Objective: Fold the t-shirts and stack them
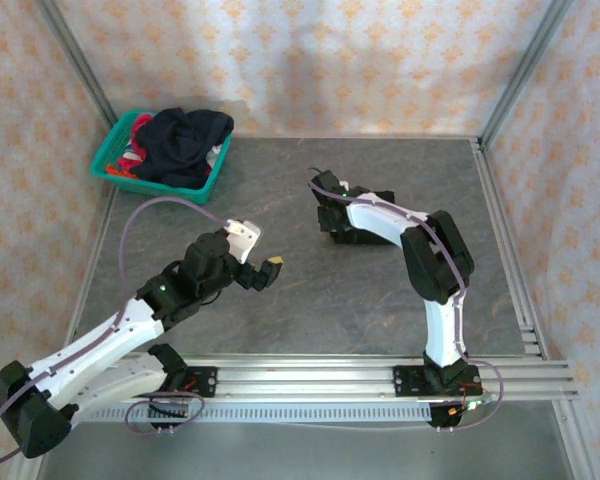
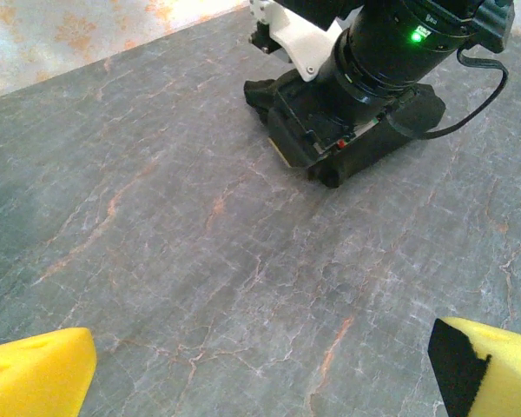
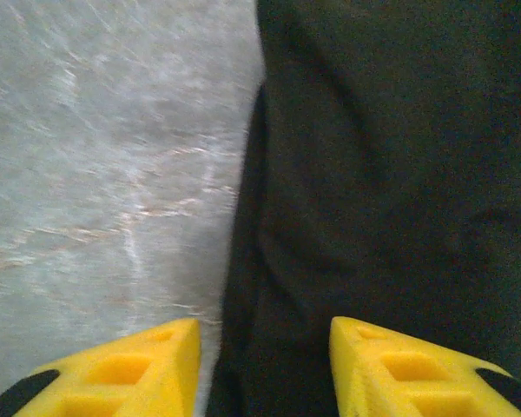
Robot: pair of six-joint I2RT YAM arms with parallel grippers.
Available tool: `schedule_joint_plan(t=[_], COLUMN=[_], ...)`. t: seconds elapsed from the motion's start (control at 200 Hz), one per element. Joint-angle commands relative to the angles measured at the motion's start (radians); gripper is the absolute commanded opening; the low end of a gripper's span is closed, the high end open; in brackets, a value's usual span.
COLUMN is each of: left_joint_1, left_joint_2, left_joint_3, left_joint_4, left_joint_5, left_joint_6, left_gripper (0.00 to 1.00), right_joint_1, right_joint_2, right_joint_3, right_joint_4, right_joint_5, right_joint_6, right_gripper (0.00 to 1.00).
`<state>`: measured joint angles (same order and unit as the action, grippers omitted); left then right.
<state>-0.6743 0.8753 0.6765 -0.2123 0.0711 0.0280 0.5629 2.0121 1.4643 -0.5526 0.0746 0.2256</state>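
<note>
Grey counter (image 3: 87, 130) holds the black t-shirt (image 3: 373, 174) as a small bundle out near the middle. The right pincer (image 3: 262, 339) is down on its edge. Its 2 yellow fingers (image 3: 139, 365) are part way shut with the cloth edge between them, but I cannot tell if they pinch it yet. The left pincer (image 2: 260, 369) is wide apart with nothing in it. It hangs well above bare counter, near the shirt but not touching.

I think the step now is to grab this folded shirt and shift it to the right. To do it well, the right pincer should pinch right at the edge, squeeze firm, then lift slowly so the cloth does not slip out. The left pincer could take another edge.

A dark navy t-shirt (image 1: 185, 140) and a red-pink t-shirt (image 1: 132, 152) wait piled in the teal basket (image 1: 108, 165) at the far left corner, well apart. Lots of open counter lies around the black shirt. The walls (image 1: 330, 60) and the metal rail (image 1: 380, 372) are well off, but the 2 arms are close and must not bump.
</note>
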Motion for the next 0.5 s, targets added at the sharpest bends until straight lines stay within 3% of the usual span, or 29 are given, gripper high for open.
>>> schedule_joint_plan(t=[0.0,0.12,0.315,0.495], left_joint_1=[-0.008,-0.008,-0.008,-0.008], left_joint_2=[-0.032,-0.044,-0.047,-0.041], left_joint_3=[-0.024,-0.029,-0.017,-0.01], left_joint_4=[0.019,0.016,-0.007,0.001], left_joint_5=[-0.014,-0.021,-0.03,-0.022], left_joint_6=[0.01,0.006,0.012,0.013], left_gripper=[1.0,1.0,1.0,1.0], right_joint_1=[-0.052,-0.097,-0.185,-0.299], right_joint_2=[0.029,0.024,0.016,0.045], right_joint_3=[0.058,0.051,0.061,0.074], right_joint_4=[-0.132,-0.136,-0.17,-0.108], right_joint_5=[0.028,-0.021,-0.021,0.022], right_joint_6=[-0.109,-0.283,-0.509,-0.604], right_gripper=[0.22,0.08,0.08,0.09])
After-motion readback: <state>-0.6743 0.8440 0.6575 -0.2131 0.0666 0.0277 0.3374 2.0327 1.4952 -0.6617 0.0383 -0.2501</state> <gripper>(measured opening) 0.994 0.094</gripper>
